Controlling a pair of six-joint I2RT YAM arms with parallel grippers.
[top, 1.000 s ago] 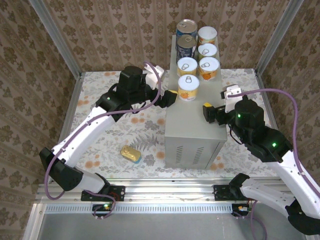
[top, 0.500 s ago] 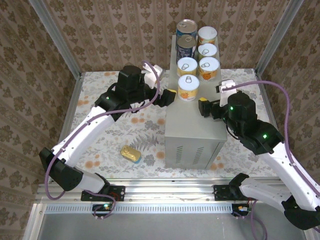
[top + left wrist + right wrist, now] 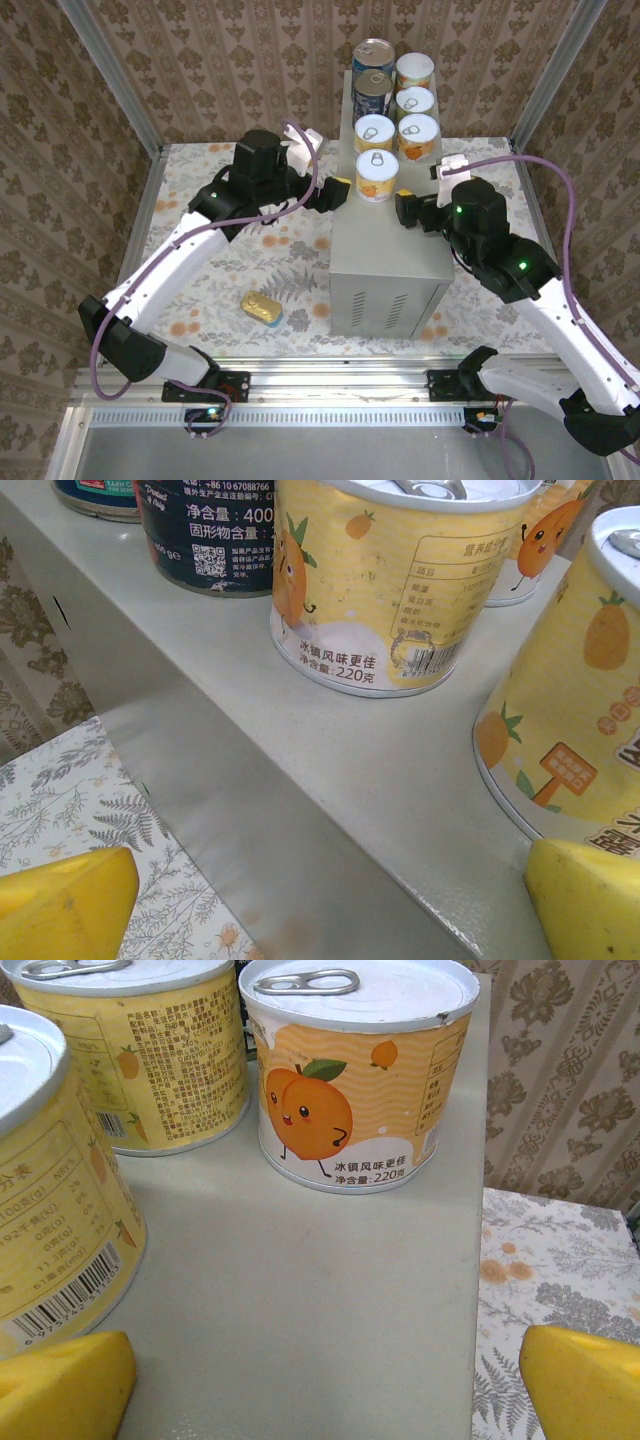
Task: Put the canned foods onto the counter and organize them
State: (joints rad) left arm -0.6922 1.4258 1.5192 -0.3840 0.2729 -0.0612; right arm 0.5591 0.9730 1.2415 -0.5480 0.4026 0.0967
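Observation:
On the counter [image 3: 385,240], a tall grey-beige box, stand two blue cans [image 3: 372,88] at the back left and several yellow cans with white pull-tab lids [image 3: 377,173] around them. A flat yellow-blue tin [image 3: 262,307] lies on the floral floor left of the box. My left gripper [image 3: 338,195] is open at the counter's left edge, beside the front yellow can [image 3: 580,710]; its fingertips [image 3: 60,910] straddle the edge. My right gripper [image 3: 405,208] is open over the counter top, facing a peach-labelled can [image 3: 355,1070], with nothing between its fingertips [image 3: 585,1385].
Patterned walls and metal frame posts [image 3: 115,75] close in the workspace on three sides. The near half of the counter top [image 3: 300,1290] is bare. An aluminium rail [image 3: 330,385] runs along the near edge by the arm bases.
My right arm has swung left and forward, bringing its open gripper over the counter's right side near the front cans. The left arm has barely moved.

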